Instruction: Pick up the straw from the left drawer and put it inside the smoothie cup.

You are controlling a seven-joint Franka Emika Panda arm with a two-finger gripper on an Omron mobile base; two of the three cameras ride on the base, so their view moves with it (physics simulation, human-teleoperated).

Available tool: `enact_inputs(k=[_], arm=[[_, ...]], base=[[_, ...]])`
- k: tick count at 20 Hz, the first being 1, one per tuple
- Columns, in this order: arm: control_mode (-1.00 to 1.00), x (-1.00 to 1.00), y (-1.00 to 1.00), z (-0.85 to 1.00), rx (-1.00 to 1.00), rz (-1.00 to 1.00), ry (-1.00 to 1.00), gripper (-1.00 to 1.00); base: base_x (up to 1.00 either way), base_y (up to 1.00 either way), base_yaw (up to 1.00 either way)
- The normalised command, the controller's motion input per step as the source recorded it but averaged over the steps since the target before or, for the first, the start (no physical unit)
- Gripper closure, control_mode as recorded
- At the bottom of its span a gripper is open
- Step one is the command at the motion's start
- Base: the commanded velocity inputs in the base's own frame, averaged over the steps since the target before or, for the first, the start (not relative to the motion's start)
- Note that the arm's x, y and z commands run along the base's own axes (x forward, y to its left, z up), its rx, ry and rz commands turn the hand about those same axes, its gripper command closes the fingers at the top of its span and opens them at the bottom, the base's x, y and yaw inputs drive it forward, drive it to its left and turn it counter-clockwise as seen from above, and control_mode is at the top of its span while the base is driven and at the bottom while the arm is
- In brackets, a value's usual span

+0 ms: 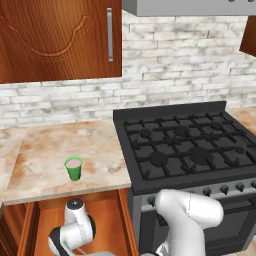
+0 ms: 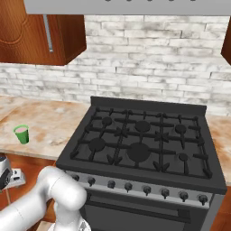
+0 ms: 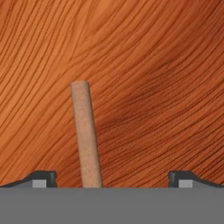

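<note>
In the hand view the straw (image 3: 86,135), a thin pale brownish stick, lies on the wood-grain bottom of the left drawer (image 3: 153,65). My gripper (image 3: 111,178) hangs open close above it, its two dark fingertips (image 3: 41,178) set wide apart on either side of the straw's near end. The straw sits left of the middle of that gap. In the left base view my arm reaches down into the open drawer (image 1: 107,220). The green smoothie cup (image 1: 74,168) stands upright on the counter above the drawer and appears again in the right base view, smoothie cup (image 2: 21,134).
A black gas stove (image 1: 190,145) fills the space right of the marble counter (image 1: 50,150). A wooden wall cabinet (image 1: 55,40) hangs above the counter. The drawer's side walls (image 1: 125,220) flank my arm.
</note>
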Motion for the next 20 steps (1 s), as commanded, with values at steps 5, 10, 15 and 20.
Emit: enact_inputs(k=[5,10,15,20], arm=[[-1.0,-0.31,0.29,-0.52,0.0,0.0,0.0,1.0],[-1.0,-0.48,0.31,-0.43,0.01,0.0,0.0,1.0],[-1.0,-0.65,0.31,-0.22,0.05,0.0,0.0,1.0],[-1.0,-0.57,0.39,0.06,0.0,0.0,-0.04,1.0]], base=[[0.0,0.0,0.0],[0.0,0.0,0.0],[0.0,0.0,0.0],[0.0,0.0,0.0]])
